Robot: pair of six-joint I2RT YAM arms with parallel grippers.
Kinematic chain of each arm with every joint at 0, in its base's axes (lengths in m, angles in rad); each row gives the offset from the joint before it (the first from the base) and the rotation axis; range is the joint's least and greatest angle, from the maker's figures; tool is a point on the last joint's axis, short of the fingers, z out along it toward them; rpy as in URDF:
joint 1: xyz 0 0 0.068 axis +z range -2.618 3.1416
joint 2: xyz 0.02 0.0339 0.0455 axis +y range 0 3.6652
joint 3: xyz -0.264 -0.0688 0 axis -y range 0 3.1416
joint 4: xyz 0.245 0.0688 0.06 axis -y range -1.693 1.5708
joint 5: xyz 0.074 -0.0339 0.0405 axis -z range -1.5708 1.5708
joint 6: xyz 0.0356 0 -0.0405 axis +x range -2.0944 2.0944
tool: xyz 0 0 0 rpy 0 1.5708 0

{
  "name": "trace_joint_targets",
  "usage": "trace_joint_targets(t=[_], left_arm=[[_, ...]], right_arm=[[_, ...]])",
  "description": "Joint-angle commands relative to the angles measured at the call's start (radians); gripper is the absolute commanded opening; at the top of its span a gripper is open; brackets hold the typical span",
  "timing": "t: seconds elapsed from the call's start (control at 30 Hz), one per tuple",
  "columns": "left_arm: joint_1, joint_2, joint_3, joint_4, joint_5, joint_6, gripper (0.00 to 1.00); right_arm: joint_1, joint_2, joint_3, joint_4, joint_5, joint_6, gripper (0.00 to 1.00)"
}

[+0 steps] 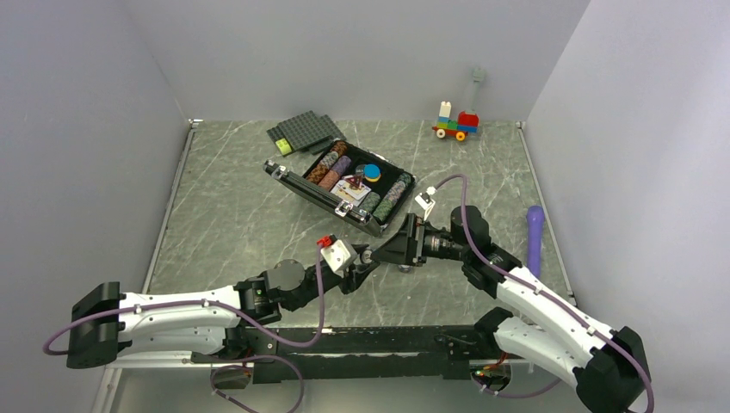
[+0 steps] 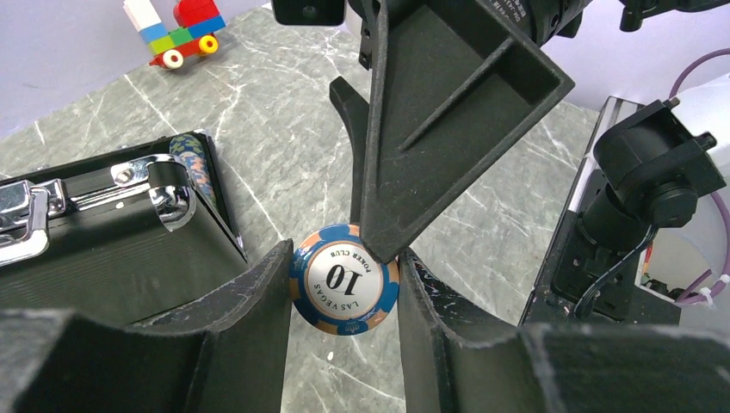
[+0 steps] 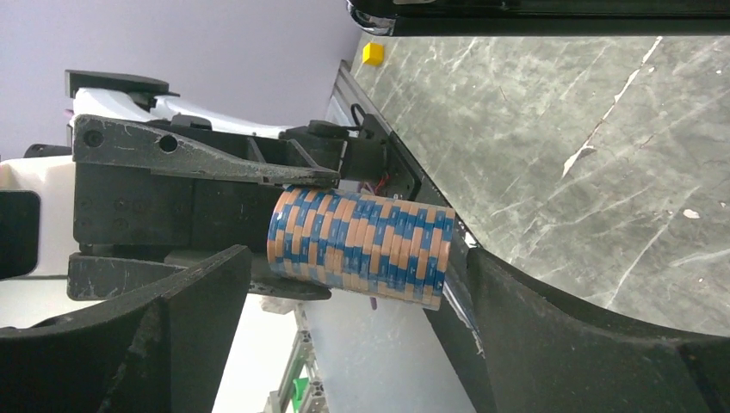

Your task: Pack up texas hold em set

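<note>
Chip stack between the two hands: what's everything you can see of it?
The chip stack is a short roll of plastic-looking blue-and-orange chips, its end face reading 10, Las Vegas Poker Club. It is upright above the table, pinched across its sides by the left hand. The right hand straddles its ends; contact is unclear.

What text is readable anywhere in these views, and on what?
"10": end chip face of the chip stack.
"POKER CLUB": same face, upper rim.
"LAS VEGAS": same face, lower rim.
White print on the right arm's motor, top edge of left wrist view: cut off, unreadable.
</note>
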Motion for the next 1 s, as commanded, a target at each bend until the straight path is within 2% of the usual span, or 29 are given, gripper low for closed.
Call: trace_joint_targets(t=[0.0,0.17,0.37,0.7,0.8,0.83,0.93,0.97], left_arm=[[-0.006,-0.014,0.028,0.163,0.018,0.017,0.00],[-0.007,-0.009,0.031,0.167,0.025,0.019,0.00],[-0.007,-0.005,0.034,0.163,0.043,0.020,0.00],[-0.007,0.008,0.039,0.161,0.047,0.023,0.00],[-0.007,0.015,0.048,0.147,0.037,0.023,0.03],[-0.007,0.015,0.054,0.135,0.028,0.021,0.13],[-0.007,0.005,0.060,0.103,-0.013,0.003,0.71],[-0.007,-0.004,0.058,0.097,-0.023,0.001,0.83]], right_arm=[[0.015,0.004,0.046,0.058,0.006,0.013,1.00],[0.029,0.009,0.051,0.048,0.024,-0.001,0.99],[0.040,0.009,0.069,0.018,0.047,-0.026,0.93],[0.052,0.021,0.119,-0.110,0.095,-0.104,0.56],[0.052,0.022,0.130,-0.158,0.134,-0.132,0.38],[0.052,0.020,0.134,-0.171,0.150,-0.138,0.29],[0.052,0.014,0.137,-0.178,0.181,-0.140,0.00],[0.051,0.012,0.138,-0.181,0.188,-0.144,0.00]])
